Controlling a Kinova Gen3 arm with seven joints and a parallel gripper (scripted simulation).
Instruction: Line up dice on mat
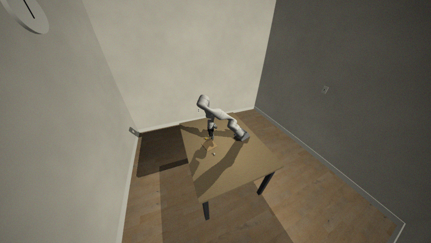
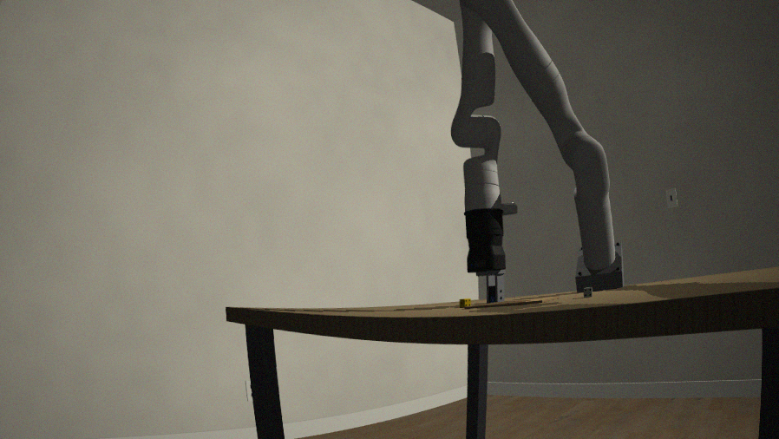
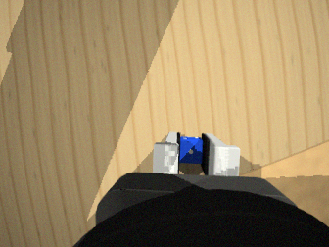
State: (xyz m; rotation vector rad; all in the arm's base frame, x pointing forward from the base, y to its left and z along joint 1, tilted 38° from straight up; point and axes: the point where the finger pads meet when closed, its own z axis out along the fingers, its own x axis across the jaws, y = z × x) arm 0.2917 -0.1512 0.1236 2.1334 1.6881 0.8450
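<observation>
Item: blue die (image 3: 190,147) | small rigid cube, likely light, smooth | hold: flat opposite faces | claw (image 3: 196,157) clamped on it | bench (image 2: 381,321), off mat (image 1: 209,145).

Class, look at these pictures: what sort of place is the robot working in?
Probably a bare indoor room: a wooden table on plank flooring, plain walls, a wall clock. The arm's end effector grips a blue die.
</observation>
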